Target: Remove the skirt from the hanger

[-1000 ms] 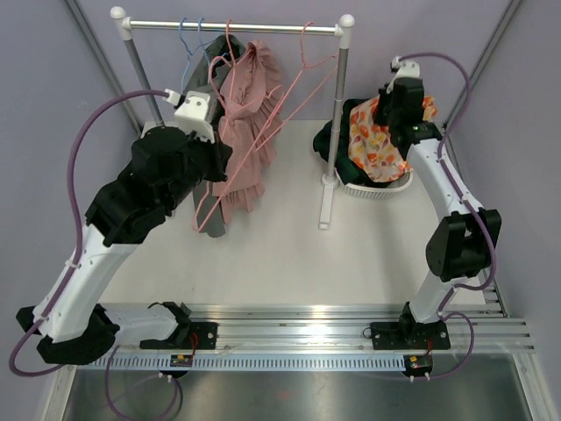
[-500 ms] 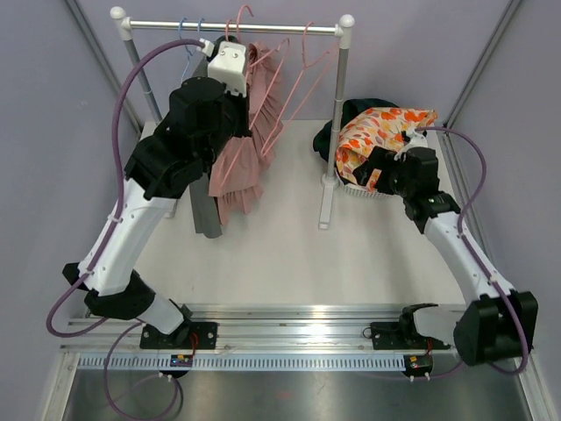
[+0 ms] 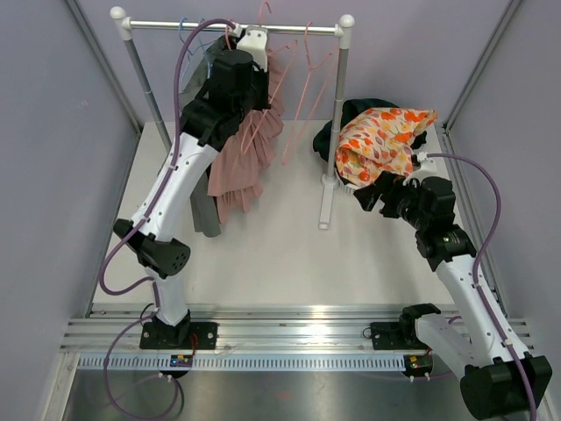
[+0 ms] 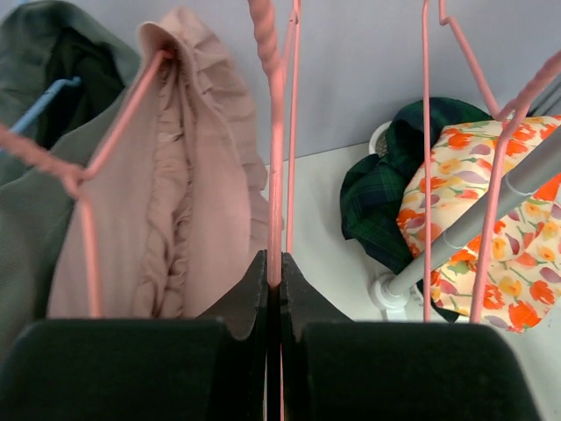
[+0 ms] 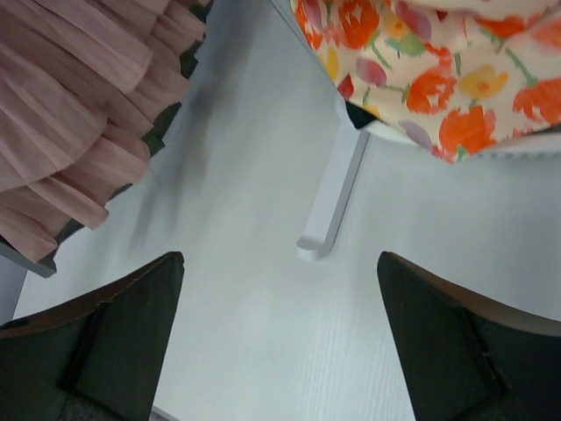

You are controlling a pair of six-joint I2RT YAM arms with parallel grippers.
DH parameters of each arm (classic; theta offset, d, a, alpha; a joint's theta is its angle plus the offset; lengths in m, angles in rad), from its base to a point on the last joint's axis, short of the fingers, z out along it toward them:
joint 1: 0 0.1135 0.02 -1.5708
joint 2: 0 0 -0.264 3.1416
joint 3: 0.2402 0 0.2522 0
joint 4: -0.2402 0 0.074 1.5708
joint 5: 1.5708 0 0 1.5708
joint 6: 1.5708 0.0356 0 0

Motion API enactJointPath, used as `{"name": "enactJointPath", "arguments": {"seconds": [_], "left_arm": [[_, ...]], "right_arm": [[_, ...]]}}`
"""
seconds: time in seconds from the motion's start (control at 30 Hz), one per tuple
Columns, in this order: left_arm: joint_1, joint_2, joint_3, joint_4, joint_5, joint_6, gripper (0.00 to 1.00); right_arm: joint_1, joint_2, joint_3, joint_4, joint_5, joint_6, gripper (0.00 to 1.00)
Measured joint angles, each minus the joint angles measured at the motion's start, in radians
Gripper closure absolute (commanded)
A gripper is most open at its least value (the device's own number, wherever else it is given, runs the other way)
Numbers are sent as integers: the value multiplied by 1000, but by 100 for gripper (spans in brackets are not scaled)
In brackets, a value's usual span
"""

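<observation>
The skirt [image 3: 386, 136], orange floral cloth, lies draped over the white basket [image 3: 348, 185] right of the rack, and also shows in the wrist views [image 4: 473, 202] [image 5: 429, 79]. My left gripper [image 3: 254, 39] [image 4: 273, 267] is up at the rail, shut on the wire of a bare pink hanger [image 4: 276, 175] [image 3: 296, 105]. My right gripper [image 3: 372, 197] [image 5: 280, 263] hangs open over the table, just in front of the basket, with nothing between its fingers.
A pink ruffled garment [image 3: 241, 158] [image 4: 184, 202] hangs on another pink hanger, with a grey-green garment [image 3: 206, 210] behind it on a blue hanger [image 4: 44, 101]. The rack's rail [image 3: 175, 26], right post [image 3: 337, 114] and white foot [image 5: 333, 202] stand mid-table. Dark green cloth [image 4: 377, 202] fills the basket.
My right gripper opened, let go of the floral skirt on the basket and drew back toward me. My left arm carried the pink hanger to the rail.
</observation>
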Motion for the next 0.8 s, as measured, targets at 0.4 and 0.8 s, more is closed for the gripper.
{"name": "enactJointPath", "arguments": {"seconds": [0.4, 0.8], "left_arm": [[0, -73, -204, 53, 116, -64, 73], [7, -290, -201, 47, 81, -34, 34]], "right_arm": [[0, -58, -69, -39, -18, 14, 1], [0, -75, -84, -40, -25, 21, 1]]}}
